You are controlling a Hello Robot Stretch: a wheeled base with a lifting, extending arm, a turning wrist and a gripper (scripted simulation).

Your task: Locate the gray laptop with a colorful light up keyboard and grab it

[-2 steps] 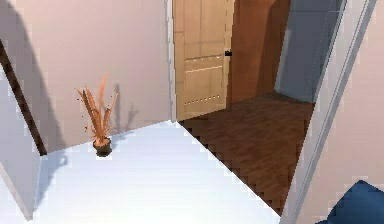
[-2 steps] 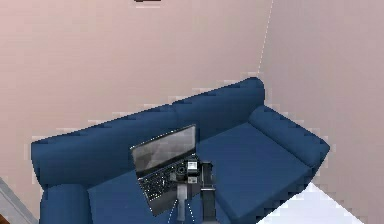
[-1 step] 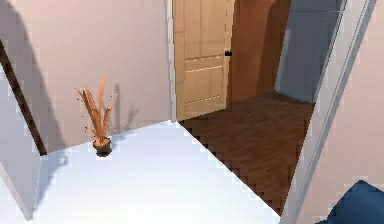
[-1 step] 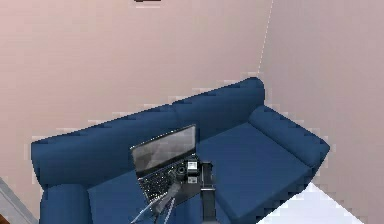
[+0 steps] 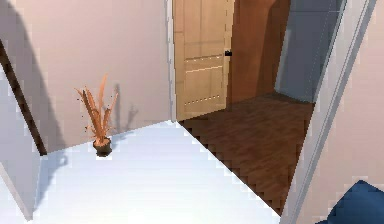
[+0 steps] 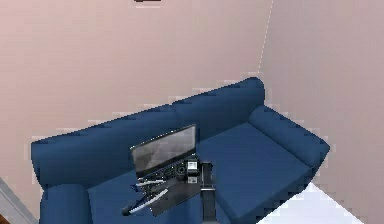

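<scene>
**Location of the target.** In the arm side view, the laptop [image 6: 163,152] lies on the seat of a blue sofa [image 6: 262,140], left of the seat's middle. Its lid is raised and the gray screen faces the robot. The keyboard colours are too small to make out.

**Tool status.** The arm [image 6: 207,196] rises from the bottom edge of the arm side view. The tool [image 6: 141,204] reaches leftward at the front edge of the laptop's base. With the laptop lying at and behind the tool's far end, it cannot be determined whether the tool holds anything or touches the laptop.

**Handling properties (assessed).** The laptop is probably stiff, flat and fairly heavy for thin fingers. Its casing is likely smooth and may slip. The screen and hinge are the fragile parts. The cushion beneath is soft and may give under downward pressure.

**Recommended hold.** Take the base at its near edge or a front corner, not the lid. Lifting by the lid could strain the hinge or fold the screen down.

**Surroundings.** The forward view shows a white floor [image 5: 170,185] with a potted plant [image 5: 100,122], and a wooden door [image 5: 203,55] beyond.
</scene>
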